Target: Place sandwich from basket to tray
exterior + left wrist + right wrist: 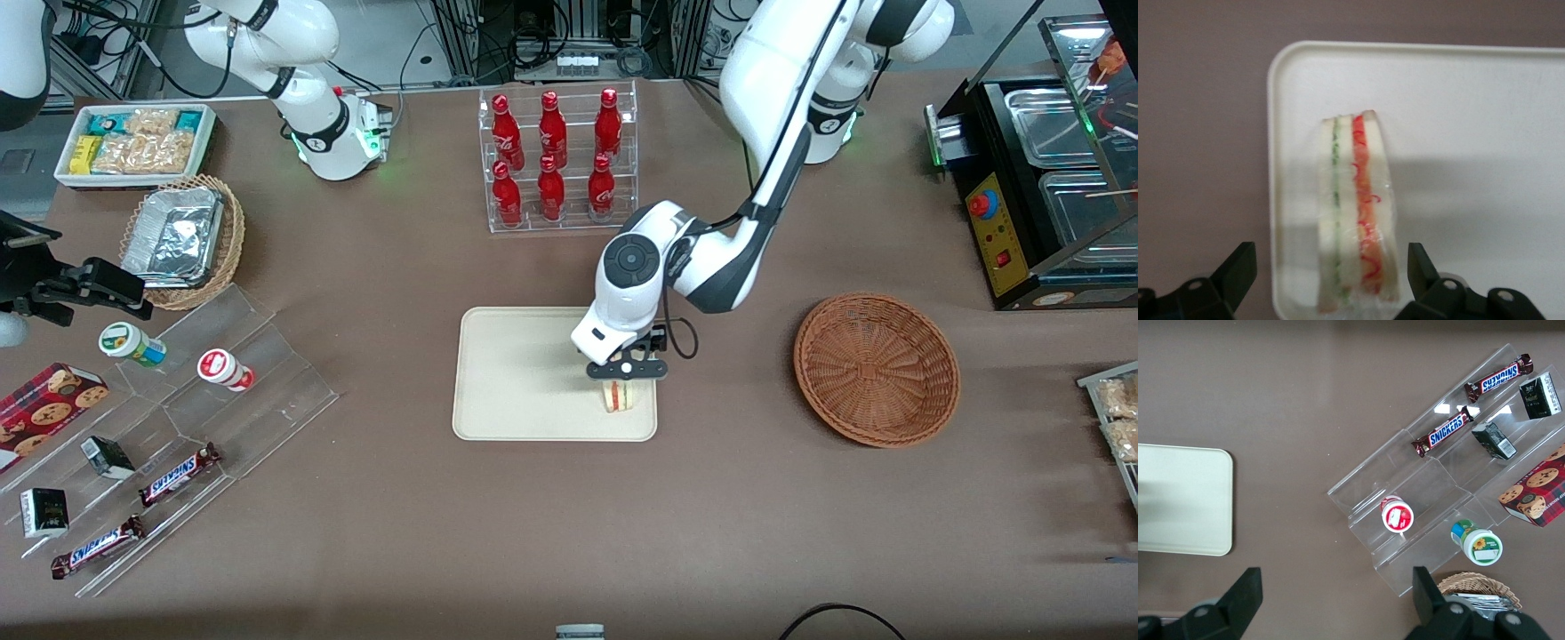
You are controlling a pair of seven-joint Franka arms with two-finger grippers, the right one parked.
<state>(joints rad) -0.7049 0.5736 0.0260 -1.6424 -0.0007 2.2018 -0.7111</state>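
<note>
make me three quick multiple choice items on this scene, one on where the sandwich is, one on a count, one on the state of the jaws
1. Where is the sandwich?
A. in the basket
B. on the tray
C. on the bare table

2. How many red bottles stand in the clear rack?
A. four
B. six
C. eight

3. How do the jaws of the gripper stand?
A. open, either side of the sandwich
B. shut on the sandwich
C. shut on nothing

Answers:
1 B: it lies on the tray near its edge, while the basket holds nothing.
2 B: two rows of three.
3 A: in the left wrist view both fingers stand apart from the bread.

Sandwich (620,396) on tray (516,373) — basket (876,368) empty
</note>
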